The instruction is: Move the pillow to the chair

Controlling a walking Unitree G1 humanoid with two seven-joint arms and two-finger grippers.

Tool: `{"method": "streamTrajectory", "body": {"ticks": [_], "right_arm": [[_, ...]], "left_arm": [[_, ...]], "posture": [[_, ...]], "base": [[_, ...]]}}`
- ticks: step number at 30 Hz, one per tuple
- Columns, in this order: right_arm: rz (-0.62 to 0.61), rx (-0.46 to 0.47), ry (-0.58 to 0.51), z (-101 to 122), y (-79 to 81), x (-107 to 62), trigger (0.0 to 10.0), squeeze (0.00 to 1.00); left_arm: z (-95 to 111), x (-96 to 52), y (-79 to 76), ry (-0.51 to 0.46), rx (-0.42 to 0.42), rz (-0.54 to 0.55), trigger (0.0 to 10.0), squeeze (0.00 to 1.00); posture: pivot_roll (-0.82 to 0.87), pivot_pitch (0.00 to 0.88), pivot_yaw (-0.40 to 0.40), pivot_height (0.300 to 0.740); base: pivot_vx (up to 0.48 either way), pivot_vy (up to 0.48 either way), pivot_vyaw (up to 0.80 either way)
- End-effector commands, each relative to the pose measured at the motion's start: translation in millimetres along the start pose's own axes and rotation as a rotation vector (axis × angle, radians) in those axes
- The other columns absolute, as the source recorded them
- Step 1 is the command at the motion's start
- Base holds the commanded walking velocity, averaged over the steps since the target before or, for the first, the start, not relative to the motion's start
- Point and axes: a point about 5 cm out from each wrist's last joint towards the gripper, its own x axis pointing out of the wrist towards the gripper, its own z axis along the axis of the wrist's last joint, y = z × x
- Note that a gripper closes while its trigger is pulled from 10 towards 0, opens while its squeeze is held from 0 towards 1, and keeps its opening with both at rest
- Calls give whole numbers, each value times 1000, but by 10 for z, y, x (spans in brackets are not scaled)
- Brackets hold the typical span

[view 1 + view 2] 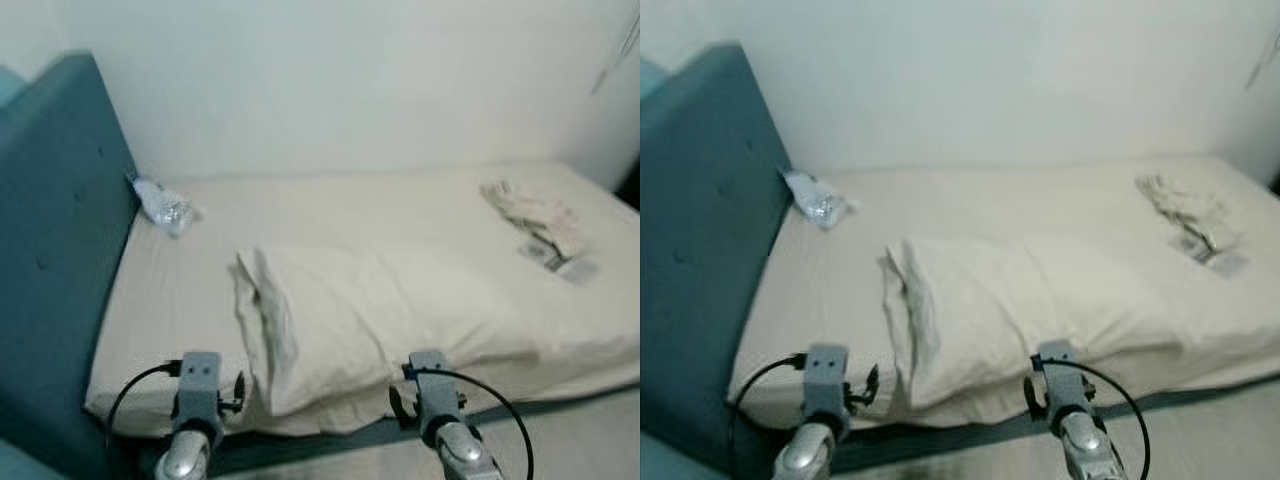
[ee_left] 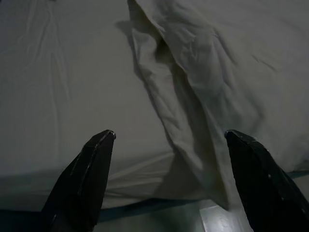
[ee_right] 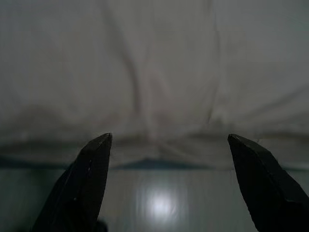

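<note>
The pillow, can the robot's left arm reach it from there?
Probably yes. The left gripper is open at the bed's near edge, the pillow's end lies right ahead, and nothing is between them.

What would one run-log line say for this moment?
stage: approach | pillow: lying on bed, ungrasped | left gripper: open, near pillow's end | right gripper: open, facing pillow's edge

Bed (image 1: 180, 300) – pillow (image 1: 370, 310) near front edge, plastic bag (image 1: 165, 205), papers (image 1: 535, 225).

head stereo pair looking down over bed (image 1: 180, 290), wrist cameras close, facing bed edge
</note>
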Motion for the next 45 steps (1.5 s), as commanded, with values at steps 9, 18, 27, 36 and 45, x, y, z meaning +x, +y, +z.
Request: {"method": "streamTrajectory", "body": {"ticks": [9,18,27,36,45], "right_arm": [[8,22,20,-56,52,-18,10000,0],[8,22,19,-55,59,-18,10000,0],[9,20,21,-66,54,-24,10000,0],[7,21,21,-78,48,-32,10000,0],[7,21,22,-85,48,-36,10000,0]], "left_arm": [[-29,-24,95,9,22,35,10000,0],[-21,-28,96,1,28,36,10000,0],[-26,-33,94,1,29,34,10000,0],[-43,-47,102,6,37,30,10000,0],[-50,-44,84,15,34,9,10000,0]], "posture": [[12,38,-27,740],[11,37,-26,740],[11,35,-26,740],[10,28,-21,740],[10,29,-19,740]], "base": [[0,0,0],[0,-163,0],[0,-434,0],[0,-433,0],[0,-182,0]]}}
